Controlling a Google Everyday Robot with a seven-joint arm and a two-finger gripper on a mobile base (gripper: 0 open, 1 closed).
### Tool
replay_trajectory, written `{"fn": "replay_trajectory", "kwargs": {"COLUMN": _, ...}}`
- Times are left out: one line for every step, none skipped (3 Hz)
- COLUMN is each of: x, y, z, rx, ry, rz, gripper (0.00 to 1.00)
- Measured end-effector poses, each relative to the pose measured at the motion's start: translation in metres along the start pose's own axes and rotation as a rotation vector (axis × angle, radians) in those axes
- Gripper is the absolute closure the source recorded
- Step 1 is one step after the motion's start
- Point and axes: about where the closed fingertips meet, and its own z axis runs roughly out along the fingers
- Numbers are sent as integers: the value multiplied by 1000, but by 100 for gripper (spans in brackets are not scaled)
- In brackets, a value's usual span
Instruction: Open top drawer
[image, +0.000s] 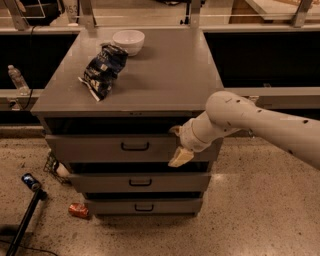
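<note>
The top drawer (100, 148) is the widest grey front of three in the grey cabinet, with a small dark bar handle (135, 146) at its centre. A dark gap shows above its front. My gripper (178, 145) is at the right part of that front, to the right of the handle and apart from it. Its cream fingers (181, 157) stand spread, one up and one down, with the top edge of the drawer front between them. The white arm (260, 125) reaches in from the right.
A white bowl (128, 41) and a dark chip bag (102, 70) lie on the cabinet top (170, 75). Two narrower drawers (140, 182) sit below. A red can (78, 210) and a dark pole (25, 215) lie on the floor at left. A water bottle (17, 79) stands on the left ledge.
</note>
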Motion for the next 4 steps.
{"fn": "replay_trajectory", "kwargs": {"x": 8, "y": 9, "z": -10, "rx": -11, "ry": 16, "rz": 21, "gripper": 63}}
{"fn": "replay_trajectory", "kwargs": {"x": 6, "y": 7, "z": -14, "rx": -11, "ry": 16, "rz": 21, "gripper": 85}}
{"fn": "replay_trajectory", "kwargs": {"x": 1, "y": 5, "z": -22, "rx": -11, "ry": 16, "rz": 21, "gripper": 100}}
{"fn": "replay_trajectory", "kwargs": {"x": 1, "y": 5, "z": -23, "rx": -11, "ry": 16, "rz": 21, "gripper": 82}}
